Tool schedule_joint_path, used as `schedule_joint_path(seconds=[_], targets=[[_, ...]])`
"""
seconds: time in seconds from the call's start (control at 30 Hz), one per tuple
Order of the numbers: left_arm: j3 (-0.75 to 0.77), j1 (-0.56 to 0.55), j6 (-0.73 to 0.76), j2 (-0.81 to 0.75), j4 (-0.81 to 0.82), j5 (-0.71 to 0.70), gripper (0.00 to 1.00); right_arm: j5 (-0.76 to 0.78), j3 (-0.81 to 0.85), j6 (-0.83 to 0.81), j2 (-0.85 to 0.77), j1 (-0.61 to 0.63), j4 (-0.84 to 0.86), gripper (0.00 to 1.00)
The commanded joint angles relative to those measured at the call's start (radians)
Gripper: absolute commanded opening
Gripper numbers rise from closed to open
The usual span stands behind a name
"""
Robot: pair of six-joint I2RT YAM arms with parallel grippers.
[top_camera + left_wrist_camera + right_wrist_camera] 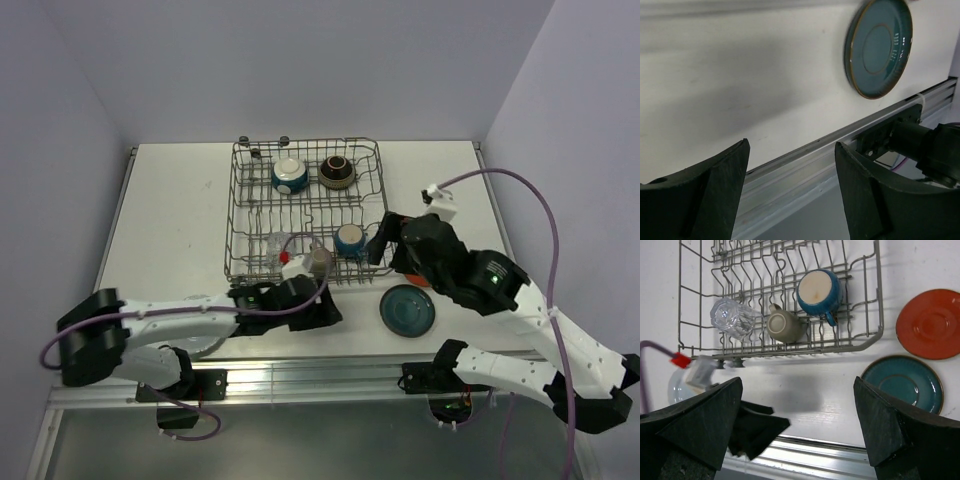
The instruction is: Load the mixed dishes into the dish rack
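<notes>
Inside the dish rack [305, 212], which stands mid-table toward the far wall, 5 pieces are loaded. A white-inside bowl [290, 175] and a brown bowl [337, 171] sit in the far row. A clear glass [735, 317], a beige cup [785, 326] and a blue mug [818, 292] sit along the near row. Outside it, 3 plates lie flat on the table: a teal plate [408, 310] near the rack's near right corner, an orange-red plate [931, 323] just beside that, and a pale plate [676, 385] by the near left corner, partly hidden. The cups and bowls look done, so the plates seem to be the step in hand.

The left gripper [790, 150] hangs low by the table's near edge, jaws apart with nothing between them, facing the teal plate. The right gripper [797, 385] hovers above the rack's near wall, spread wide and empty. The next move likely calls for working a finger under a flat plate's rim, then standing the plate between tines.

The table [170, 220] is plain white, with an aluminium rail [300, 378] along its near edge. Pale lilac walls [300, 70] close it in on 3 sides.
</notes>
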Motion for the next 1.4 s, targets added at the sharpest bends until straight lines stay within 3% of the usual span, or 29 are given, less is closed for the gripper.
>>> schedule_joint_path(seconds=[0.0,0.1,0.3,0.83,1.03,1.07,1.17,1.37], targets=[[0.172,-0.071,-0.045,0.188,0.104,-0.030,0.74,0.047,-0.068,0.091,-0.058,-0.004,-0.021,0.99],[0.382,-0.123,-0.067,0.356,0.049,-0.080,0.75,0.061,-0.087,0.118,-0.111,-0.003,-0.075,0.99],[0.608,-0.168,-0.124,0.596,-0.101,-0.142,0.75,0.070,-0.107,0.149,-0.216,-0.003,-0.133,0.98],[0.903,-0.168,-0.181,0.898,-0.380,-0.219,0.71,0.168,-0.074,0.197,-0.355,-0.004,-0.288,0.98],[0.901,-0.168,-0.169,0.935,-0.393,-0.222,0.39,0.220,-0.027,0.224,-0.378,-0.003,-0.355,0.98],[0.888,-0.168,-0.167,0.932,-0.384,-0.222,0.26,0.228,-0.022,0.223,-0.384,-0.004,-0.361,0.98],[0.832,-0.168,-0.173,0.921,-0.354,-0.216,0.02,0.237,-0.007,0.231,-0.406,-0.003,-0.378,0.98],[0.715,-0.168,-0.154,0.846,-0.301,-0.234,0.00,0.250,-0.005,0.244,-0.421,-0.003,-0.412,0.98]])
